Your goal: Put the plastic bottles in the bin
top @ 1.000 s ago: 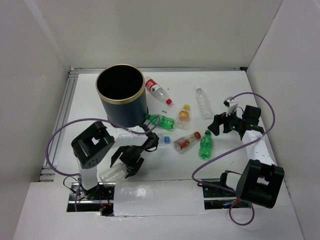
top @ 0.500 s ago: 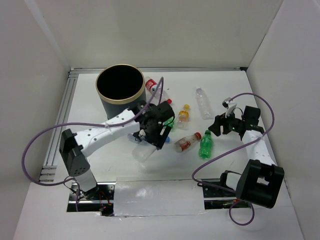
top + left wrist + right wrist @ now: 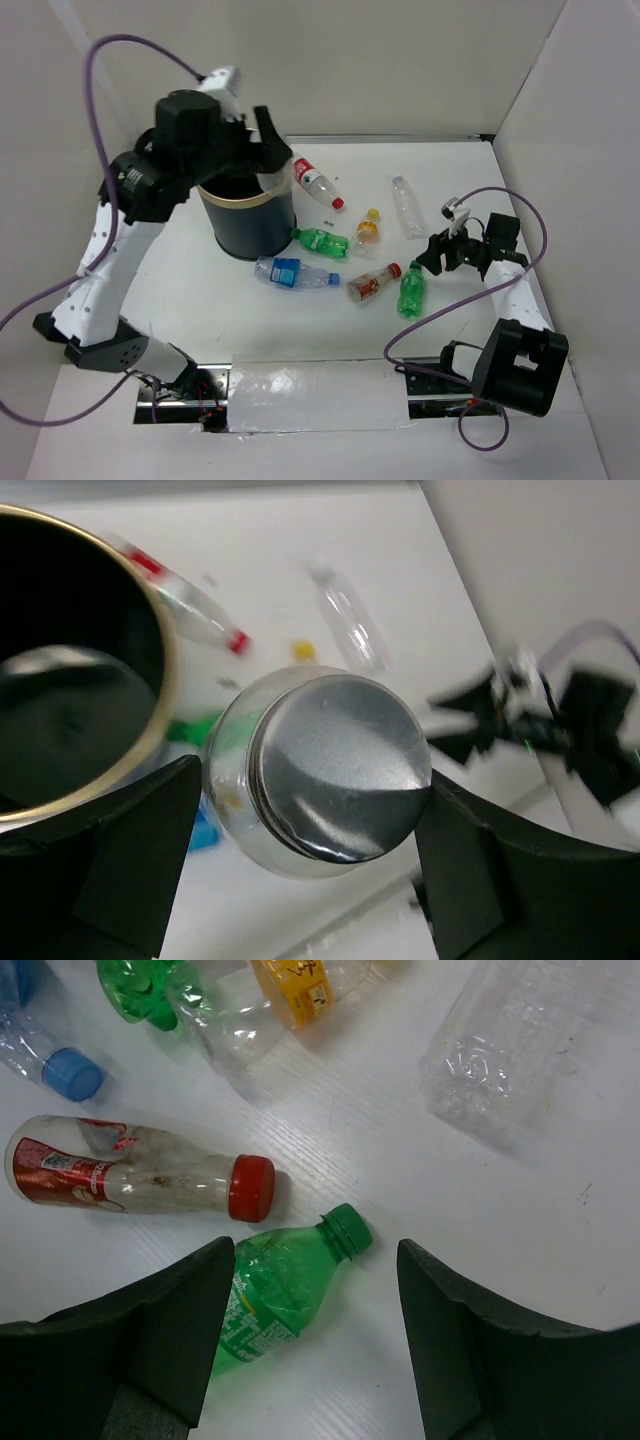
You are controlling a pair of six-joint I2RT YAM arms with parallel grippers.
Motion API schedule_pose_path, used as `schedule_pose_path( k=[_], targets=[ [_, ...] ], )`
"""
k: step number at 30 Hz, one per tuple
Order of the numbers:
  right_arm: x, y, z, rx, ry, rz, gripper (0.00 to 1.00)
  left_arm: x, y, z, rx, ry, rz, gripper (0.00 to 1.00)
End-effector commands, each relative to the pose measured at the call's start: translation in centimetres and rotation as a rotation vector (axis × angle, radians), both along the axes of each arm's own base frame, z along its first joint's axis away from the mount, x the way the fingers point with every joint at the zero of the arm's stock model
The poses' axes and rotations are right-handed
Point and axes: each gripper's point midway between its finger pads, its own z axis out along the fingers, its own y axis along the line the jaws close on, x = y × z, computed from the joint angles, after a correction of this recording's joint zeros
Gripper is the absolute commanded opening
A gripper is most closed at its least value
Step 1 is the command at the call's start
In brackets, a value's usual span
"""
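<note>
My left gripper point(image 3: 262, 150) is raised above the near right rim of the dark bin point(image 3: 245, 228). In the left wrist view it point(image 3: 315, 780) is shut on a clear bottle point(image 3: 330, 770), seen end-on just right of the bin's gold rim point(image 3: 152, 605). My right gripper point(image 3: 440, 255) is open and empty above a green bottle point(image 3: 410, 290). In the right wrist view that bottle point(image 3: 280, 1295) lies between its spread fingers point(image 3: 150, 1340). Lying on the table are a red-label bottle point(image 3: 315, 182), a clear one point(image 3: 405, 205), a yellow-cap one point(image 3: 367, 232), a second green one point(image 3: 322, 240), a blue-label one point(image 3: 290, 272) and a red-cap one point(image 3: 372, 283).
White walls close the table on the left, back and right. A metal rail point(image 3: 130, 220) runs along the left edge. Purple cables loop from both arms, one point(image 3: 440, 320) lying on the table by the right arm's base.
My left arm has swung from low near the table's front up over the bin, carrying the clear bottle. The blue-label bottle now lies uncovered. The right arm has barely moved.
</note>
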Motion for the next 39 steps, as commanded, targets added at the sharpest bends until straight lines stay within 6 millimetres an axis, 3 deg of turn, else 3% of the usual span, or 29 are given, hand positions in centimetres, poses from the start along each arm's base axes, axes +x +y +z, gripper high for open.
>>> schedule_pose_path(
  k=[1,2,5,8,9,10,11,13,15,16,17,18,21,24,25,27,28,30,32,34,35,38,39],
  targets=[
    [-1.1,0.9,-0.2,-0.013,-0.038,0.107,0.72,5.4,5.0,2.6,-0.051,-0.175,0.234,0.0],
    [-1.8,1.2,-0.5,-0.011,-0.024,0.136,0.74,7.5,7.8,1.4,-0.039,-0.17,0.346,0.0],
    [-2.8,2.8,-0.1,-0.054,-0.109,0.306,0.8,10.4,12.2,-1.3,0.013,-0.152,0.494,0.0],
    [-3.2,4.4,0.3,-0.13,-0.211,0.488,0.87,12.4,13.7,-2.7,0.043,-0.147,0.531,0.0],
    [-4.1,5.0,-0.4,-0.117,-0.18,0.528,0.88,13.2,13.7,-4.4,0.069,-0.115,0.541,0.0],
    [-4.1,5.5,-0.4,-0.148,-0.22,0.593,0.88,13.8,13.9,-4.7,0.08,-0.116,0.564,0.01],
    [-4.6,6.2,-0.7,-0.149,-0.22,0.64,0.89,14.2,14.0,-5.7,0.097,-0.097,0.572,0.12],
    [-5.7,8.0,-1.7,-0.174,-0.205,0.753,0.93,14.9,14.7,-6.7,0.12,-0.081,0.604,0.46],
    [-6.2,9.5,-2.1,-0.213,-0.21,0.834,0.97,14.9,14.7,-6.7,0.12,-0.081,0.604,0.77],
    [-6.1,9.9,-2.4,-0.234,-0.227,0.855,0.99,14.9,14.7,-6.7,0.12,-0.081,0.604,0.83],
    [-6.1,10.0,-2.7,-0.267,-0.241,0.871,1.0,14.6,14.8,-5.7,0.117,-0.103,0.602,0.94],
    [-6.7,10.8,-3.3,-0.277,-0.245,0.913,1.0,14.3,14.9,-4.5,0.111,-0.129,0.599,0.97],
    [-5.6,11.8,-3.4,-0.326,-0.31,0.933,1.0,12.4,14.2,-1.7,0.106,-0.195,0.557,1.0],
    [-3.9,12.8,-3.8,-0.38,-0.361,0.933,1.0,9.1,12.4,-1.3,0.111,-0.198,0.484,1.0],
    [-4.0,13.1,-3.8,-0.379,-0.363,0.943,1.0,8.4,12.7,-0.4,0.098,-0.217,0.486,1.0],
    [-3.9,13.4,-4.9,-0.396,-0.339,0.961,1.0,6.8,11.7,-2.7,0.117,-0.166,0.439,1.0],
    [-3.9,13.6,-5.5,-0.414,-0.331,0.976,1.0,6.3,11.8,-3.3,0.114,-0.151,0.443,1.0],
    [-3.8,13.8,-6.3,-0.422,-0.324,0.992,1.0,5.6,13.3,-6.5,0.175,-0.08,0.484,1.0],
    [-4.2,13.9,-6.9,-0.428,-0.326,1.023,0.95,5.3,13.0,-6.3,0.16,-0.083,0.463,1.0],
    [-4.7,14.1,-7.3,-0.438,-0.335,1.068,0.82,4.1,11.7,-5.7,0.123,-0.089,0.407,1.0],
    [-5.1,14.2,-7.6,-0.435,-0.328,1.08,0.65,3.5,11.0,-6.0,0.111,-0.082,0.379,1.0],
    [-5.3,14.0,-7.4,-0.445,-0.32,1.085,0.41,0.3,7.0,-7.3,0.056,-0.037,0.202,1.0],
    [-5.8,13.9,-7.0,-0.44,-0.302,1.09,0.27,-1.2,4.9,-9.6,0.053,0.011,0.12,1.0]
  ],
)
